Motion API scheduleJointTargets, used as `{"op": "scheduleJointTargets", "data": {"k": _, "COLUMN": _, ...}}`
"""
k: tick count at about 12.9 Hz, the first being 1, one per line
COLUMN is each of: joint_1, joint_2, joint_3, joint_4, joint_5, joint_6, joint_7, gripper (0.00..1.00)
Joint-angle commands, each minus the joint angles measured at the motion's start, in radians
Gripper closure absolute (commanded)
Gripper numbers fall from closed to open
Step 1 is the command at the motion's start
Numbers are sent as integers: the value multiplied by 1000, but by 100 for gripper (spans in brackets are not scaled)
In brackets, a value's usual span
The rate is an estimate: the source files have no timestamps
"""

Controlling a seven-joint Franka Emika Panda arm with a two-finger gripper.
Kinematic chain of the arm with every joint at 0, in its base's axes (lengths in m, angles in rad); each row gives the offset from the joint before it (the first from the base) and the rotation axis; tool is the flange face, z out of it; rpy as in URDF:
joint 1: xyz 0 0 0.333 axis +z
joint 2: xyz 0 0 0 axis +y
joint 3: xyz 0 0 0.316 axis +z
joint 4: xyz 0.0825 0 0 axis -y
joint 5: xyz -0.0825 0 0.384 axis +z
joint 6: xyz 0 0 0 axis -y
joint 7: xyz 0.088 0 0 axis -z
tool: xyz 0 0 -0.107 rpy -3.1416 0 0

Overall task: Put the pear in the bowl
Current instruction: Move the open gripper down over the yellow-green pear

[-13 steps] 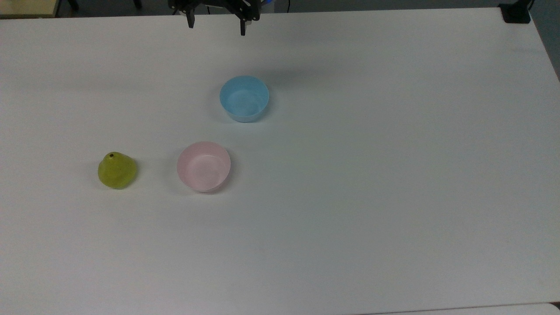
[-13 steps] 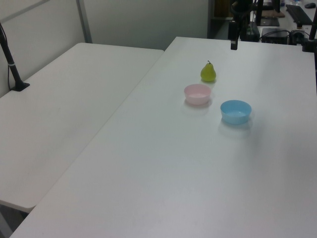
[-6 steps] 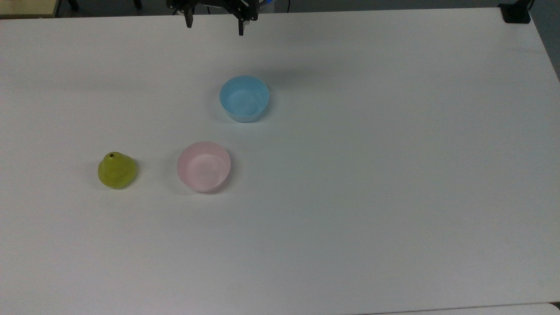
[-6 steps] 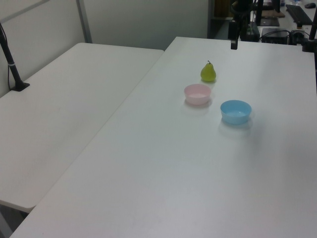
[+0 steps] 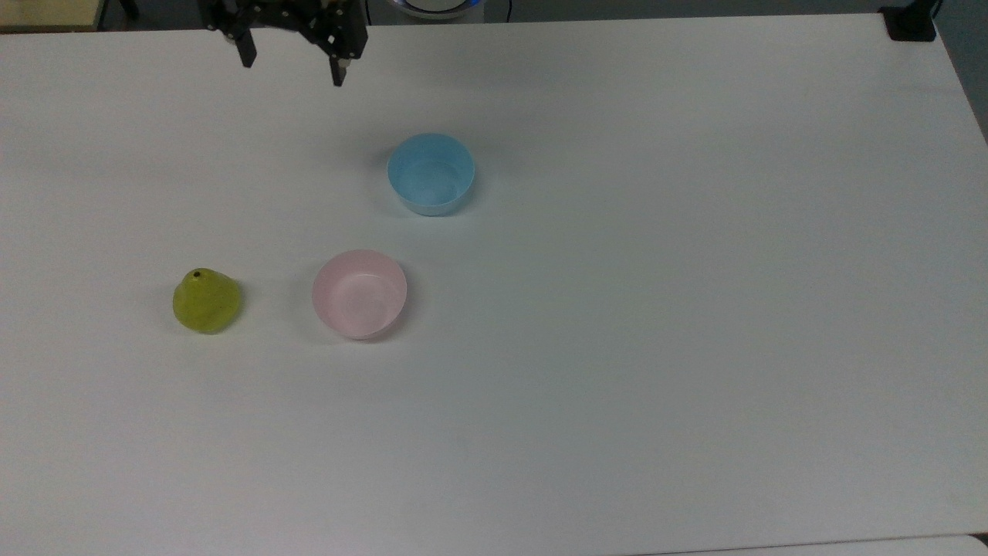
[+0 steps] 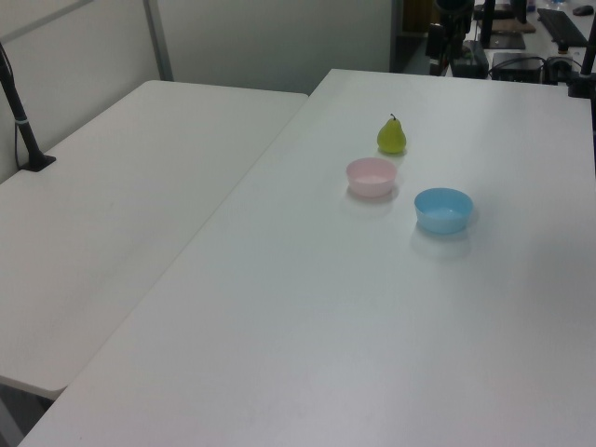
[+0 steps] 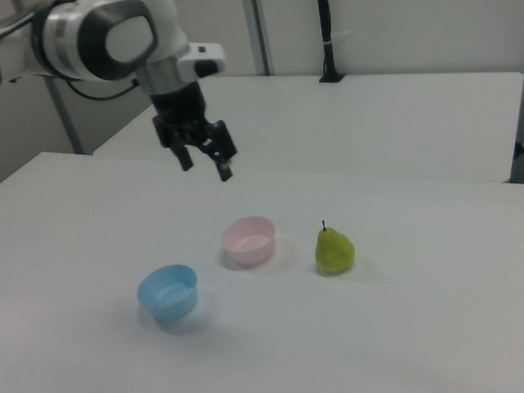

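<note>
The pear is small and yellow-green, standing upright on its broad base with its dark stem up. At its 3 o'clock in the top view, close but apart, sits the bowl, pale pink, round, upright, holding nothing.

The arm is a glossy white shell of rounded, tube-like segments, with a large dark grey disc set into the side of its joint. A dark band rings the segment at the right view's left, and a thin black cable loops beneath it. A white wrist block carries a small dark marking on its right-hand end. Below it sits the black gripper, with an angular body and two short black fingers spread apart.
</note>
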State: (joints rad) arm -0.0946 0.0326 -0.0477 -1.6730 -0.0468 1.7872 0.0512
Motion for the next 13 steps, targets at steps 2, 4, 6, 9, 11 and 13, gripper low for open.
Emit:
{"op": "scheduleJointTargets", "data": {"k": 2, "joint_1": -60, "joint_2": 137, "joint_3": -3, "joint_4": 67, "joint_5": 19, "joint_6": 139, "joint_7": -39, "gripper": 0}}
{"op": "scheduleJointTargets", "data": {"k": 4, "joint_1": -83, "joint_2": 202, "joint_3": -3, "joint_4": 67, "joint_5": 8, "joint_6": 251, "joint_7": -40, "gripper": 0}}
{"op": "scheduleJointTargets", "data": {"k": 6, "joint_1": -89, "joint_2": 251, "joint_3": -3, "joint_4": 67, "joint_5": 7, "joint_6": 320, "joint_7": -40, "gripper": 0}}
{"op": "scheduleJointTargets", "data": {"k": 9, "joint_1": -106, "joint_2": 323, "joint_3": -3, "joint_4": 67, "joint_5": -11, "joint_6": 417, "joint_7": -39, "gripper": 0}}
{"op": "scheduleJointTargets", "data": {"k": 11, "joint_1": -120, "joint_2": 366, "joint_3": -4, "joint_4": 67, "joint_5": -12, "joint_6": 480, "joint_7": -39, "gripper": 0}}
{"op": "scheduleJointTargets", "data": {"k": 13, "joint_1": -142, "joint_2": 409, "joint_3": -3, "joint_4": 67, "joint_5": -27, "joint_6": 535, "joint_7": -56, "gripper": 0}}
